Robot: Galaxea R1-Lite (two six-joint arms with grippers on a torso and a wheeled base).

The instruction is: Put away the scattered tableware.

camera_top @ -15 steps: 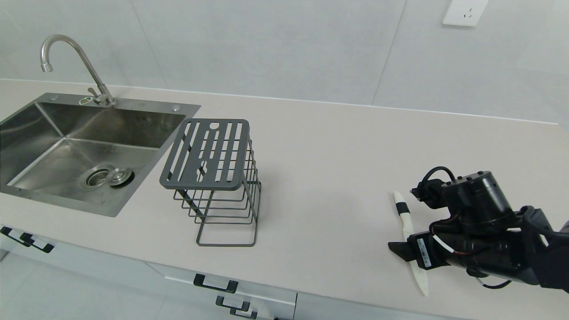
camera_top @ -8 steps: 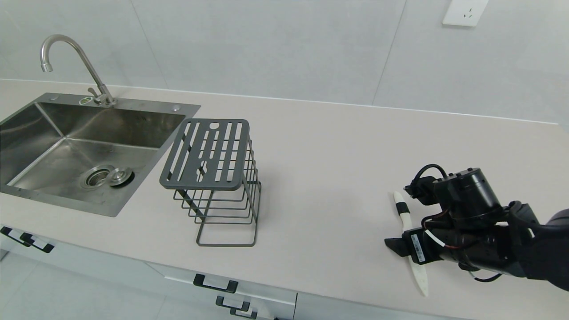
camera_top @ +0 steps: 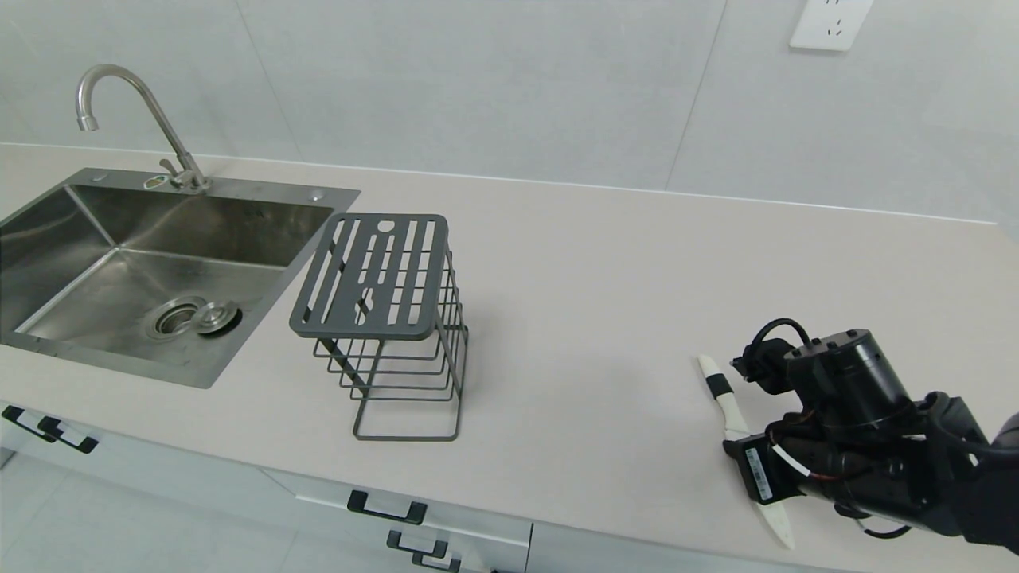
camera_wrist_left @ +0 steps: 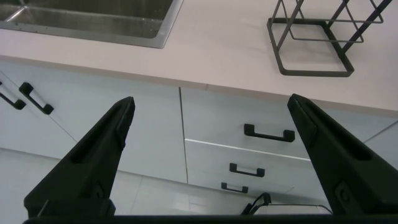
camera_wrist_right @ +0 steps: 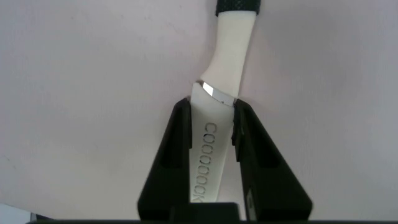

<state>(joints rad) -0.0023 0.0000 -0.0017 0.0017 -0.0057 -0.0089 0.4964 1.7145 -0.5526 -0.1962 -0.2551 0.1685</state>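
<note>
Clamping the white knife at the lower right of the head view, the right gripper is sitting low over the pale counter, well apart from the dark wire rack at centre left and the steel sink at far left. The right wrist view is showing more: both fingers are pressing the lettered blade near its handle. The left wrist view is showing the left gripper spread wide and holding nothing, before the cabinet drawers.
</note>
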